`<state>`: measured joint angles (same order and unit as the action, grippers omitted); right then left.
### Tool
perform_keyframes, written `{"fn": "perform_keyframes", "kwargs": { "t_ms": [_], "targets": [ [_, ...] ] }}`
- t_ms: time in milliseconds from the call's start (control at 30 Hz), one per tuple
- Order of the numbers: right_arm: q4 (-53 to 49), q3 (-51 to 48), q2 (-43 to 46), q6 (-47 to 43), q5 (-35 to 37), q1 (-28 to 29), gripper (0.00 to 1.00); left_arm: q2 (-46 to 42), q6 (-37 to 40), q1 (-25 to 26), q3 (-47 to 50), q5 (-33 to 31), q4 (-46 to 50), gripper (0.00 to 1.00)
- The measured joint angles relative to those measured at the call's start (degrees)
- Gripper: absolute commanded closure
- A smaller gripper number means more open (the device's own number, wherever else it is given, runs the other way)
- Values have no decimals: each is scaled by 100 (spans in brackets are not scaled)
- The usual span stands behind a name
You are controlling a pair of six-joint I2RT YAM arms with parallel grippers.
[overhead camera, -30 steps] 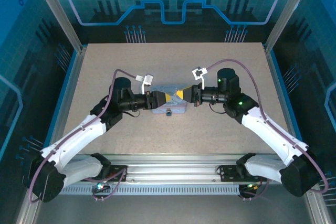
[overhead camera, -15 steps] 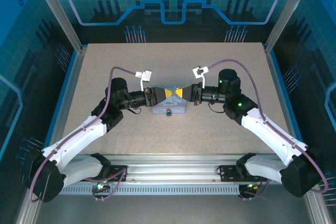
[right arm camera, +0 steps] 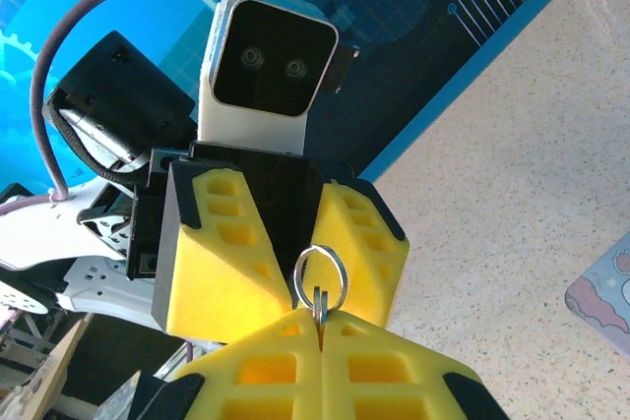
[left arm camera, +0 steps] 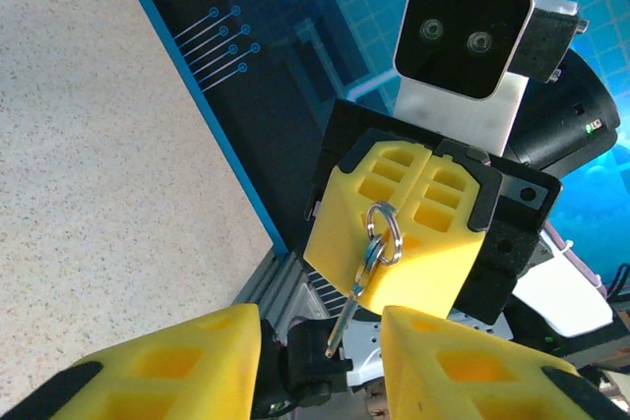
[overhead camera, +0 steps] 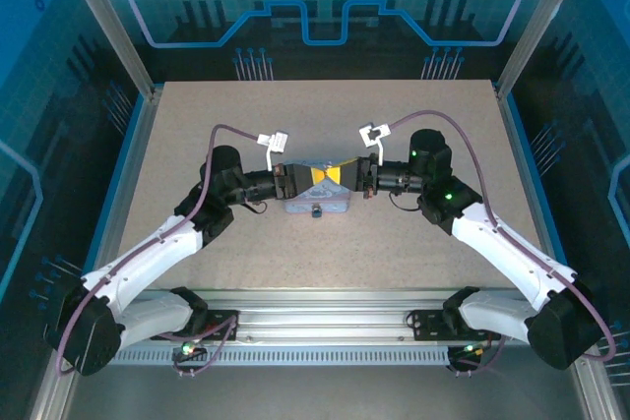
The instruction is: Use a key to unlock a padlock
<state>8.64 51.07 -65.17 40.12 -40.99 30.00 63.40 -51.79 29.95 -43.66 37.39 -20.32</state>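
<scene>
Bench centre, top view: tiny dark metal padlock (overhead camera: 317, 210) at near edge of pale-blue rectangular tin (overhead camera: 338, 206). Left wrist view: right gripper (left arm camera: 402, 231) clamped on thin ringed metal key (left arm camera: 346, 317); left gripper (left arm camera: 322, 339) jaws narrowly apart either side of its tip.

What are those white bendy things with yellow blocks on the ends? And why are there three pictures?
Those are two robot arms standing on a table. The yellow blocks are their fingers. One picture comes from a camera high above. The other two come from little cameras on the arms' wrists, so each shows its own fingers at the bottom and the other arm's hand facing it. The right gripper is pinched shut on a small key with a ring. The left gripper is open, right in front of the key. Below them lies a pale-blue tin, and a tiny dark padlock sits at its near edge.
</scene>
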Motion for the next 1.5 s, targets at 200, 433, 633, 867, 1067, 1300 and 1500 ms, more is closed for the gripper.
{"fn": "perform_keyframes", "kwargs": {
  "t_ms": [200,433,633,867,1067,1300,1500],
  "targets": [
    [55,-153,-9,4,-26,4,100,26,-46,11,2,-2,-55,86],
    [85,-160,-2,4,-39,4,100,48,-57,11,2,0,-61,92],
    [85,-177,37,42,11,-2,100,48,-63,11,2,0,-103,94],
    [133,-240,79,63,24,-7,100,48,-63,13,2,22,-101,100],
    [-9,-310,120,-9,74,-50,73,39,111,26,-61,22,219,100],
    [-966,-345,339,-428,597,-358,55,94,1121,33,-1182,-122,2385,100],
    [-1685,-293,476,-914,863,-356,51,581,2037,33,-2275,-151,4113,100]
  ]
}}
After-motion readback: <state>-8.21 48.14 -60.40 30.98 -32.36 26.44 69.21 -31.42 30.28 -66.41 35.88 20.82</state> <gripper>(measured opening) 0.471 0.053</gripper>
